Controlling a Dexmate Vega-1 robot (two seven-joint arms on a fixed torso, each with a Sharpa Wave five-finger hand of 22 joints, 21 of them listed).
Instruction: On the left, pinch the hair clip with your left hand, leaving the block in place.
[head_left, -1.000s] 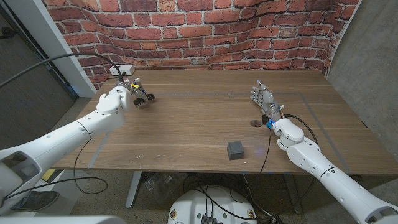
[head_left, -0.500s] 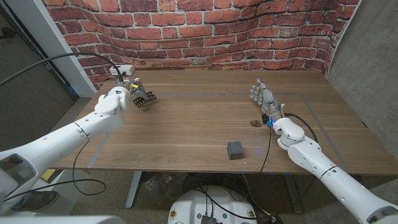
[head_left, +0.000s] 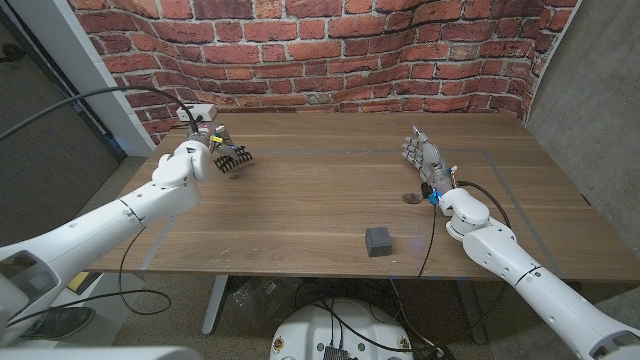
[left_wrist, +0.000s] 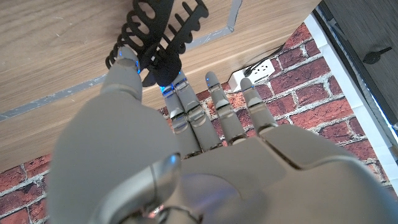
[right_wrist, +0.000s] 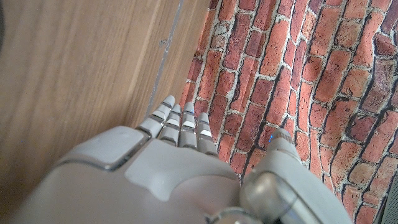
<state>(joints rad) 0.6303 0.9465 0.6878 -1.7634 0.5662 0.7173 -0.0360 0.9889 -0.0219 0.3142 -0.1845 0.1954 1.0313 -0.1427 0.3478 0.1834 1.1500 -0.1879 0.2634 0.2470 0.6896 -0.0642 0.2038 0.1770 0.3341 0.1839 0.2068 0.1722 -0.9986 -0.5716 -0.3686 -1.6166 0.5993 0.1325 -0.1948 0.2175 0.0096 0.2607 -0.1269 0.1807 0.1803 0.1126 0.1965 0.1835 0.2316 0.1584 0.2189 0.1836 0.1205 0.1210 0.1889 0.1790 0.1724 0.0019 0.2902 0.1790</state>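
The left hand (head_left: 203, 155) holds the clip (head_left: 234, 158) at the far left of the surface (head_left: 300, 200). In the left wrist view, the left hand (left_wrist: 186, 143) pinches the black toothed clip (left_wrist: 160, 37) between the thumb and a fingertip, while the other fingers (left_wrist: 217, 106) extend straight, clear of the clip. In the head view the clip appears raised just above the wood, teeth pointing toward the middle of the surface; contact with the wood cannot be confirmed from either view.

The block (head_left: 378, 241), a small dark cube, sits on the surface near the front edge, right of centre and well apart from the clip and both hands.

The right hand (head_left: 424, 160) hovers on its edge above the right side of the surface, fingers straight and held together, gripping nothing. The right wrist view shows the right hand (right_wrist: 180, 143) with its fingers extended side by side toward the brick wall (head_left: 330, 50).

A grey tape line (head_left: 320, 152) runs across the surface behind the clip. A dark round mark (head_left: 411, 198) lies on the wood just beside the right wrist.
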